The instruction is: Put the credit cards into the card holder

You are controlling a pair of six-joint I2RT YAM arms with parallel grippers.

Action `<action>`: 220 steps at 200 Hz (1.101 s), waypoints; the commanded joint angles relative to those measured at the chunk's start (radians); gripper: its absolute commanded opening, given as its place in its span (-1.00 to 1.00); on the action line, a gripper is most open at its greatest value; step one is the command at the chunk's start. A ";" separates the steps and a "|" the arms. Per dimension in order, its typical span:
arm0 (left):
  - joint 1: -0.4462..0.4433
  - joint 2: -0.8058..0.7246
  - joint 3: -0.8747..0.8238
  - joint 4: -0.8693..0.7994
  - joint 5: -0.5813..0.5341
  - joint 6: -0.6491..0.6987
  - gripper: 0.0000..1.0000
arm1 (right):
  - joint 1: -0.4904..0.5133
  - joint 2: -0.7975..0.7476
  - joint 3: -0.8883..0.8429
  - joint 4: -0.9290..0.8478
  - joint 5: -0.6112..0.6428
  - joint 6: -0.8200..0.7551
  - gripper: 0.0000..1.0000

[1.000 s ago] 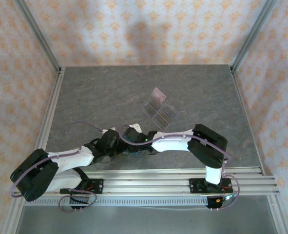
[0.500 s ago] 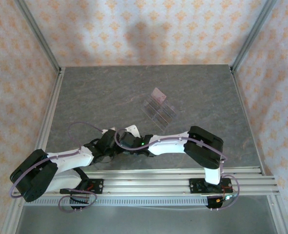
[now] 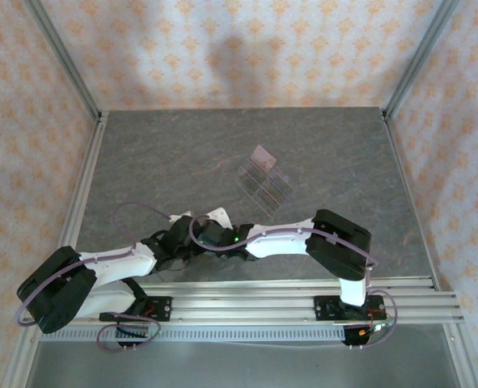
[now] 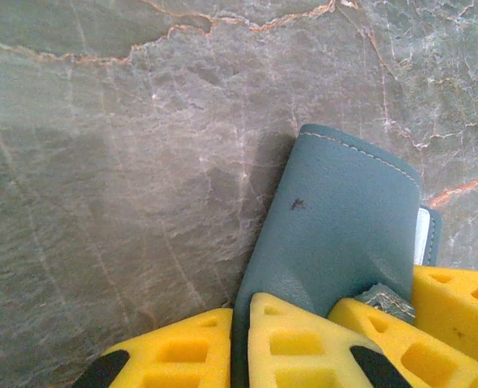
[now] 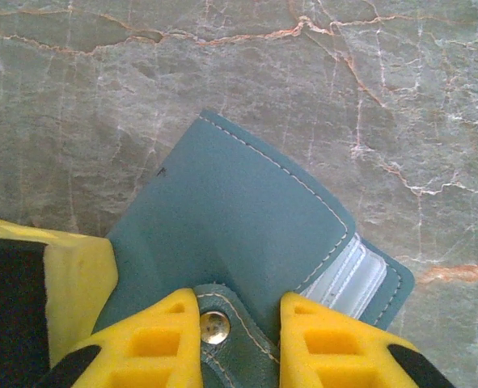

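Observation:
The dark teal card holder (image 4: 336, 234) lies on the table, its flap partly lifted and clear inner pockets (image 5: 348, 279) showing. My left gripper (image 4: 240, 311) is shut on the holder's near edge. My right gripper (image 5: 239, 303) is shut on the holder's snap strap (image 5: 216, 327), with a yellow finger on each side of the tab. In the top view both grippers, left (image 3: 182, 242) and right (image 3: 210, 234), meet over the holder and cover it. A pale pink-lilac credit card (image 3: 261, 155) stands at the far end of the clear rack. The red card is hidden.
The transparent slotted rack (image 3: 264, 186) sits mid-table, beyond the grippers. Metal frame rails (image 3: 85, 194) run along the left and right table edges, and the arm-base rail (image 3: 255, 299) lies along the near edge. Grey marbled tabletop (image 3: 158, 153) surrounds the holder.
My right gripper has turned slightly and closed beside the left gripper over the card holder. The left arm has barely shifted.

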 commanded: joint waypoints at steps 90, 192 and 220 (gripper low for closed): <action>-0.030 0.110 -0.025 -0.063 -0.123 -0.059 -0.83 | -0.116 -0.135 -0.230 0.219 -0.335 0.036 -1.00; -0.037 0.068 -0.019 -0.091 -0.129 -0.069 -0.83 | -0.133 -0.345 -0.447 0.341 -0.168 0.121 -0.91; -0.053 0.056 -0.009 -0.104 -0.141 -0.069 -0.82 | -0.134 -0.353 -0.502 0.369 -0.097 0.172 -0.59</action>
